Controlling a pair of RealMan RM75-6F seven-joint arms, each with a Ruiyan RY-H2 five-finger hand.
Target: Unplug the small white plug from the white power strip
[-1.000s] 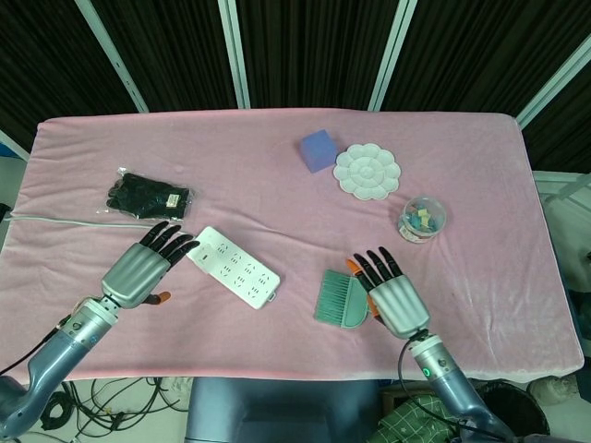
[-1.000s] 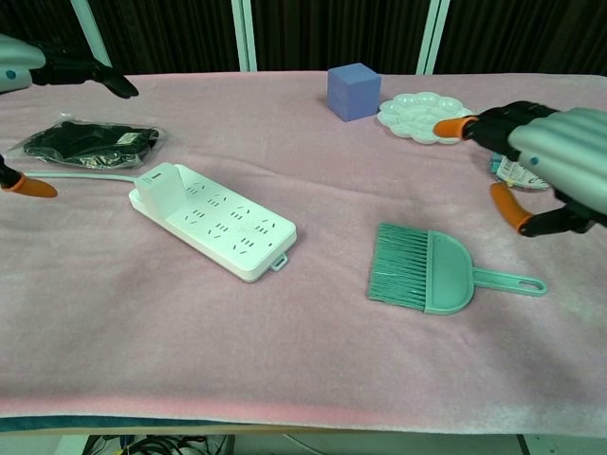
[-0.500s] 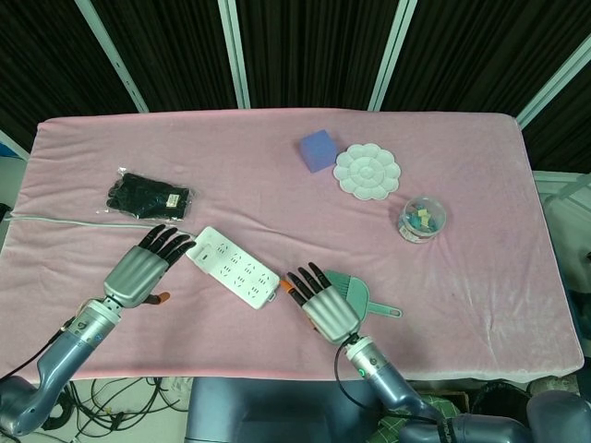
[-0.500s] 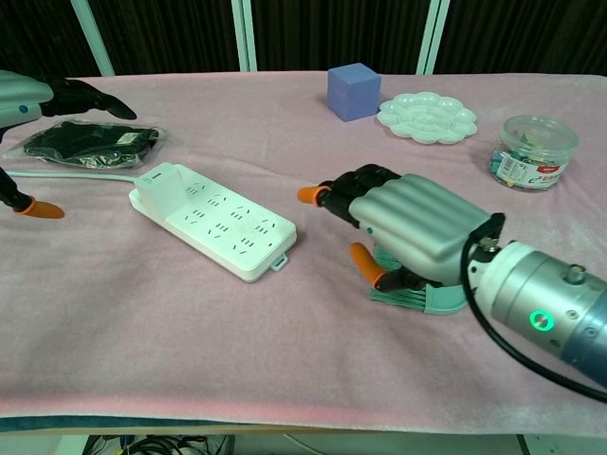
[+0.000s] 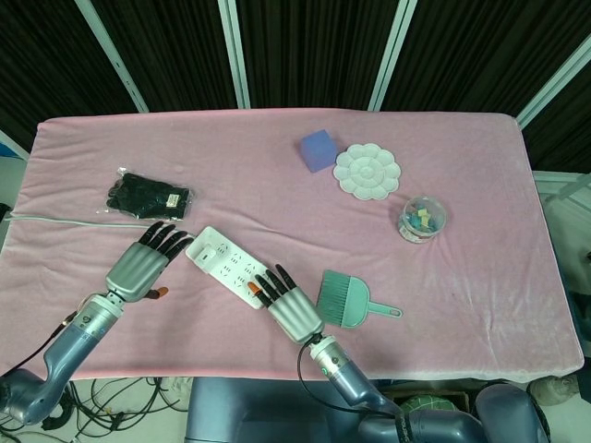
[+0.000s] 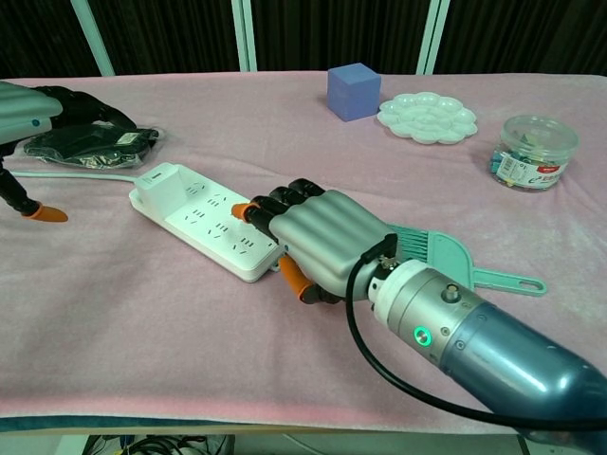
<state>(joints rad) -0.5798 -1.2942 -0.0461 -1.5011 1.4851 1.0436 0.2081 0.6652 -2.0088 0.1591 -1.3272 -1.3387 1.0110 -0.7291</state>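
The white power strip (image 5: 231, 265) (image 6: 211, 224) lies slantwise on the pink cloth. The small white plug (image 5: 205, 245) (image 6: 159, 180) sits in its far left end. My right hand (image 5: 288, 307) (image 6: 321, 243) lies palm down with its fingers (image 6: 275, 204) resting on the strip's near right end; it holds nothing. My left hand (image 5: 143, 263) (image 6: 38, 102) hovers just left of the plug end, fingers spread and empty. Its fingertips (image 5: 171, 235) are close to the plug, apart from it.
A white cable (image 5: 55, 217) runs left from the strip. A black bagged bundle (image 5: 148, 196) lies behind the left hand. A green dustpan brush (image 5: 346, 300) lies right of the right hand. Blue cube (image 5: 317, 149), white palette (image 5: 367, 171) and jar (image 5: 422, 219) stand at the back right.
My right hand has swept left from the green brush onto the strip's right end. The left hand has barely moved.
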